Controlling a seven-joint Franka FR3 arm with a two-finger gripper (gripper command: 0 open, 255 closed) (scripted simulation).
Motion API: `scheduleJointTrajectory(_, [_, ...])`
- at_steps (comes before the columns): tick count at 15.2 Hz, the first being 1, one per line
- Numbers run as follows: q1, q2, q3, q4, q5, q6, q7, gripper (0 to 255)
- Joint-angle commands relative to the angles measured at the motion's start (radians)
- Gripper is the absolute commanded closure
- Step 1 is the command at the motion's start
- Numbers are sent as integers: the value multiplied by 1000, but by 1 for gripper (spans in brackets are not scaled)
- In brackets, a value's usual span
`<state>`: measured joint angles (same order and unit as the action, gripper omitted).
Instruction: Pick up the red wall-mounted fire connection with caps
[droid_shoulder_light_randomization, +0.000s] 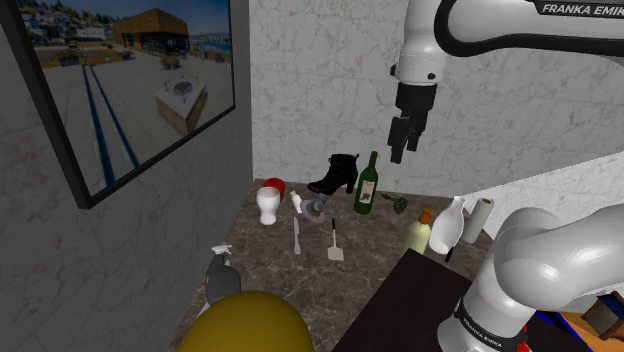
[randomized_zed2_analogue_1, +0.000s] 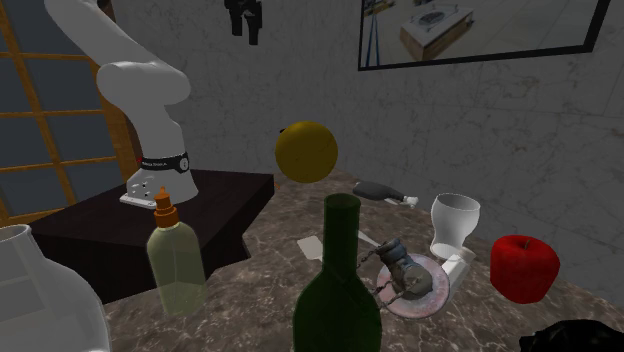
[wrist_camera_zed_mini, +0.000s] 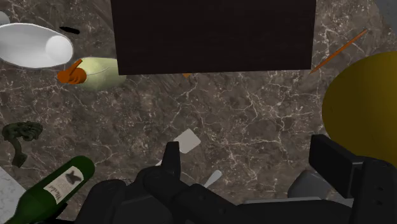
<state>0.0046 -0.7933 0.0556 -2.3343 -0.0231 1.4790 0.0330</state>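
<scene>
I see a dark marble counter (droid_shoulder_light_randomization: 380, 240) in a corner of 2 grey marbled walls (droid_shoulder_light_randomization: 300, 80). The fire connection (randomized_zed2_analogue_1: 405, 280) lies just beside the white cup (randomized_zed2_analogue_1: 455, 225), pinkish plate down and grey outlets tilted upward; I can't tell its long axis. The gripper (droid_shoulder_light_randomization: 403, 140) hangs high above, fingers wide apart.

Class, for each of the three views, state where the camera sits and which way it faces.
Shoulder view: beside the stand, looking down the marble table; arm and gripper show.
Second exterior view: across the table, facing the arm; gripper at top.
Wrist view: on the gripper, looking down; open fingers show.
All three share the green bottle.
</scene>
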Motion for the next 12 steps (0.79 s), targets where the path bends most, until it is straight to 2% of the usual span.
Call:
scheduleJointTrajectory(1, [0, 0, 0, 0, 0, 0, 0, 0])
scheduleJointTrajectory(7, [-28, 44, -4, -158, -26, 267, 33, 0])
scheduleJointTrajectory(12, [-58, 135, -8, -248, -53, 501, 66, 0])
